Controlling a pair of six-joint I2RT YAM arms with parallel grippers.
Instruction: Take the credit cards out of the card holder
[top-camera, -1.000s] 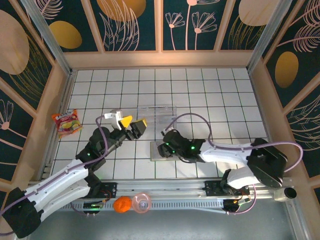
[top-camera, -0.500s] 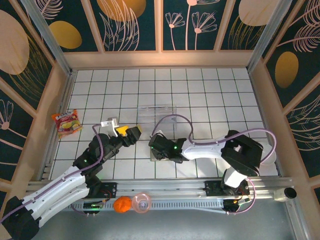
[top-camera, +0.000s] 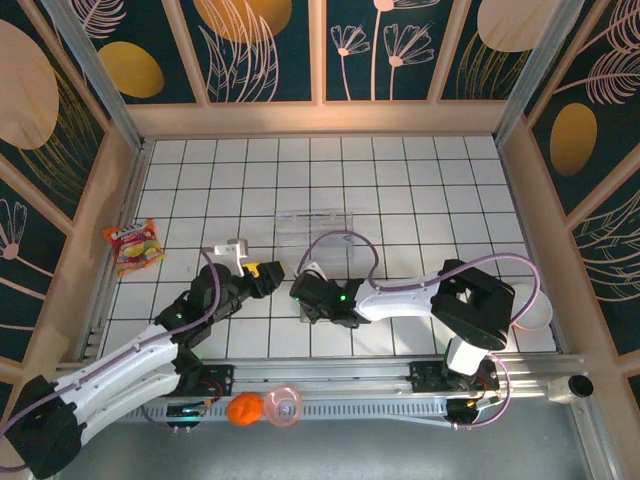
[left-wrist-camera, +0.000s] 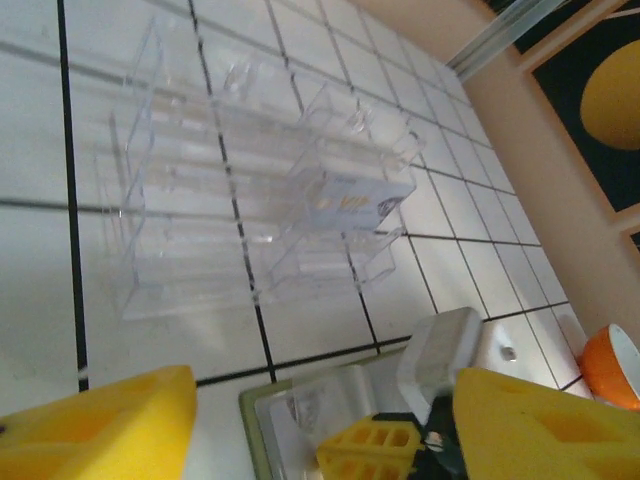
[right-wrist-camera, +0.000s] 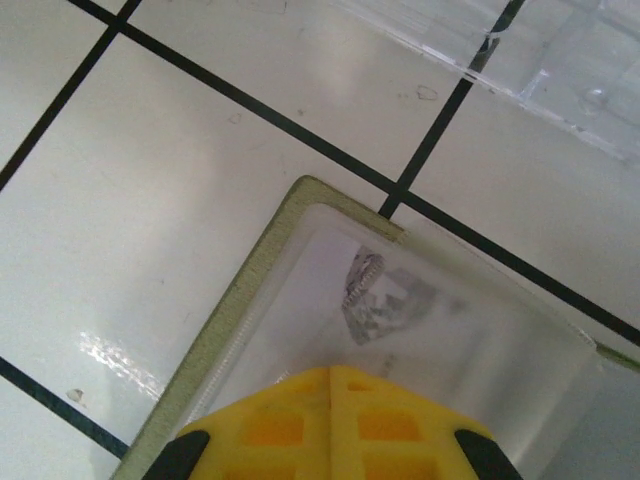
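Found the holder (right-wrist-camera: 228, 312) open and flat on the table (top-camera: 420, 190), near the front edge, just in front of the tray (top-camera: 315, 222) and apart from it. Saw its olive border framing a pale inside and a clear pocket, with a card (right-wrist-camera: 385, 300) (grey print on it, too blurred to read) lying under the plastic. Noted the right claw (right-wrist-camera: 330, 395) tipped down onto that pocket, yellow fingers (right-wrist-camera: 270, 425) pressed together with no gap between them; could not tell whether a card edge was pinched there. From above, saw this claw covering most of the holder. Found the left claw (left-wrist-camera: 325, 405) just left of the holder, held well above the tiles, aimed toward the tray, its own fingers (left-wrist-camera: 95, 430) well apart and holding nothing. Through its camera, picked out the tray's upright clear dividers and a pale card-like piece (left-wrist-camera: 350, 198) with yellowish marks standing in one slot; could not say for sure what it was. Caught an orange bowl (left-wrist-camera: 618, 368) at the far right of that same view. Spotted a snack packet (top-camera: 133, 246) by the left wall, well apart from both arms.
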